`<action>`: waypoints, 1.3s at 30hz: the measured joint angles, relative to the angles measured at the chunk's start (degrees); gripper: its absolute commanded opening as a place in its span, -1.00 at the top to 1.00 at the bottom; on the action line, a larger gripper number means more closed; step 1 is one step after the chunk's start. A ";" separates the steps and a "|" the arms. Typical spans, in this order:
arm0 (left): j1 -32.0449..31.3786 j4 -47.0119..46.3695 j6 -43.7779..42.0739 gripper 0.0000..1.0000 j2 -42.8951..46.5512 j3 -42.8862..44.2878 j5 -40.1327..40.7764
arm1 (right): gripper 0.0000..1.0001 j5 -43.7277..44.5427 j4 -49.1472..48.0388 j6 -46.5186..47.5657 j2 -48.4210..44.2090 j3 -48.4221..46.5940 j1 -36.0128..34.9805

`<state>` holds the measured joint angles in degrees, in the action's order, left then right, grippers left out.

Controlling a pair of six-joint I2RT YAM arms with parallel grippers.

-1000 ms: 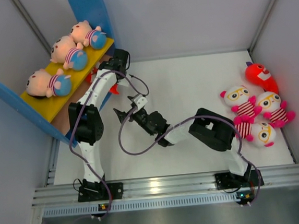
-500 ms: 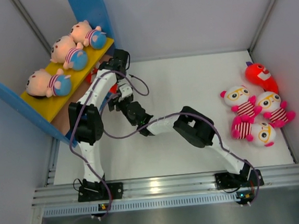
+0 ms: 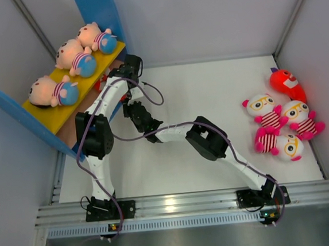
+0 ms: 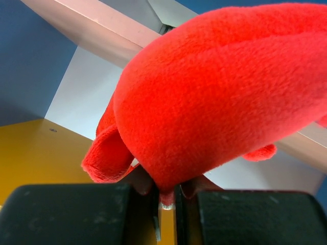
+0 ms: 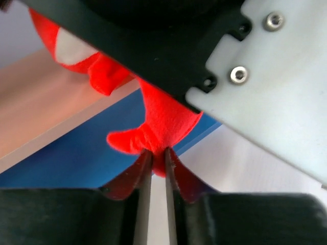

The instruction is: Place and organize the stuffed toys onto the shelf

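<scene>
A bright red creature (image 4: 214, 92) fills the left wrist view, and my left gripper (image 4: 167, 196) is shut on a fold at its bottom edge. My right gripper (image 5: 156, 158) is shut on another small flap of the same red creature (image 5: 163, 117), just under the left gripper's body. In the top view both grippers meet beside the shelf's lower tier, left gripper (image 3: 128, 90) and right gripper (image 3: 130, 104), and the toy is mostly hidden there. Three peach dolls (image 3: 75, 57) lie on the shelf's yellow upper board (image 3: 49, 118).
At the right wall lie another red creature (image 3: 285, 83) and three white owls (image 3: 264, 107) (image 3: 299, 114) (image 3: 284, 144). The shelf's blue side panel (image 3: 97, 8) and tan lower board (image 5: 46, 112) stand close to both grippers. My right arm stretches across the table's middle.
My right arm has swung left to the left gripper, and its jaws have gone from open to shut on the red creature. The left arm has kept still.
</scene>
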<state>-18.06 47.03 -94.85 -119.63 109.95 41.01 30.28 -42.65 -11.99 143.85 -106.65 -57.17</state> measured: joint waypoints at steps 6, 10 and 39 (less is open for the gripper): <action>0.42 -0.85 0.22 1.00 0.15 -0.07 -0.87 | 1.00 -0.15 1.79 -0.57 1.70 -2.93 0.46; 0.48 -0.92 0.31 0.71 0.22 -0.07 -1.11 | 1.00 -0.72 1.73 -0.48 1.73 -2.99 0.46; -2.10 -0.90 23.41 -0.76 0.66 6.29 -8.00 | 1.00 -5.11 2.84 -5.49 4.98 -12.44 0.59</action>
<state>-20.16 46.13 -71.44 -118.98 116.25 33.01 25.17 -39.81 -17.47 148.83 -119.09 -56.58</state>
